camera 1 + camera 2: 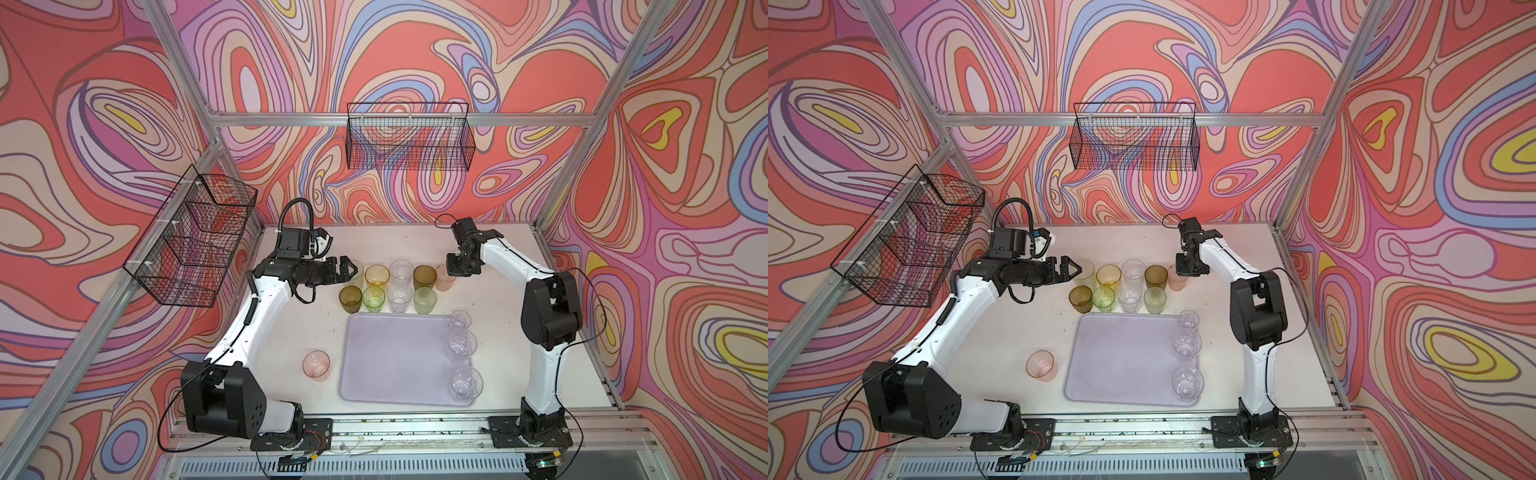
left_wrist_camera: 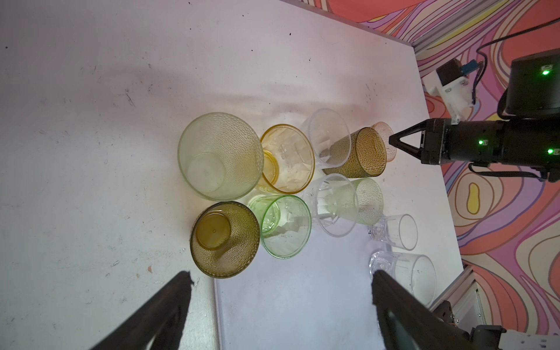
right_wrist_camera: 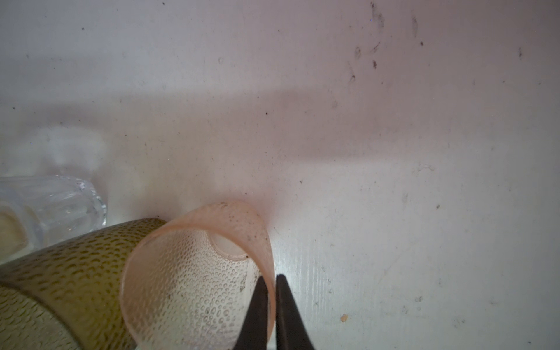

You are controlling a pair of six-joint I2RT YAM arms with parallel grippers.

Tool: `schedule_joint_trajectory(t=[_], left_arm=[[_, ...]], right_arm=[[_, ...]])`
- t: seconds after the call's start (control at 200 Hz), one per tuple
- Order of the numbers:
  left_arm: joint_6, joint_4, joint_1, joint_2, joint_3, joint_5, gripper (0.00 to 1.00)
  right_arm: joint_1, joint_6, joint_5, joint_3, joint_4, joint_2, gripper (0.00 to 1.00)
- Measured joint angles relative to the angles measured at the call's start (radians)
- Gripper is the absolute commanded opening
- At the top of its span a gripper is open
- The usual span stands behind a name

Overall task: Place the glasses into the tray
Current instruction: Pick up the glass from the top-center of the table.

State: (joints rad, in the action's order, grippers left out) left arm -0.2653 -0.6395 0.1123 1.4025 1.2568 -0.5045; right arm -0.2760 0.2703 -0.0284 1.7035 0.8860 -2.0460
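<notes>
Pink and alone, one glass (image 1: 316, 365) stands on the tabletop (image 1: 316, 328) just left of the tray (image 1: 395, 361), outside its rim.

Beyond the tray's far left corner the left gripper (image 1: 351, 269) hovers with its jaws spread wide and nothing between them. It is right beside a frosted pale green glass (image 2: 220, 156).

That glass begins a cluster of nine on the tabletop just past the tray's far rim:
- **Row nearer the tray:** an olive-brown glass (image 1: 350, 299), a green glass (image 1: 373, 299), a clear glass (image 1: 399, 297) and a pale green glass (image 1: 424, 300).
- **Row farther from the tray:** the frosted one, an amber-yellow glass (image 1: 377, 275), a second clear glass (image 1: 401, 270), a second olive-brown glass (image 1: 424, 276) and a dimpled pink glass (image 3: 188, 288).

The right gripper (image 3: 271, 277) pinches the wall of the dimpled pink glass, one finger inside the rim and one outside. Whether that glass has left the tabletop cannot be told.

Along the tray's right rim three clear tumblers (image 1: 461, 345) stand in a line, the farthest at the tray's far right corner.

By this count three glasses are in and ten are out, with the tray's middle and left side bare. The pinched pink glass looks to be the fourth in hand, so most of the work remains.
</notes>
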Motion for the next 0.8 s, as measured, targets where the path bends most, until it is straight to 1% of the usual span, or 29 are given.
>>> schedule_joint_trajectory(t=[0.225,0.521,0.801], left_arm=[[0.000,0.000,0.000,0.000,0.000,0.000,0.95],[0.000,0.000,0.000,0.000,0.000,0.000,0.95],[0.000,0.000,0.000,0.000,0.000,0.000,0.95]], right_arm=[[0.000,-0.004,-0.006,0.000,0.001,0.000,0.00],[0.000,-0.004,-0.035,0.000,0.018,0.007,0.00],[0.000,-0.006,-0.063,0.000,0.074,0.090,0.00]])
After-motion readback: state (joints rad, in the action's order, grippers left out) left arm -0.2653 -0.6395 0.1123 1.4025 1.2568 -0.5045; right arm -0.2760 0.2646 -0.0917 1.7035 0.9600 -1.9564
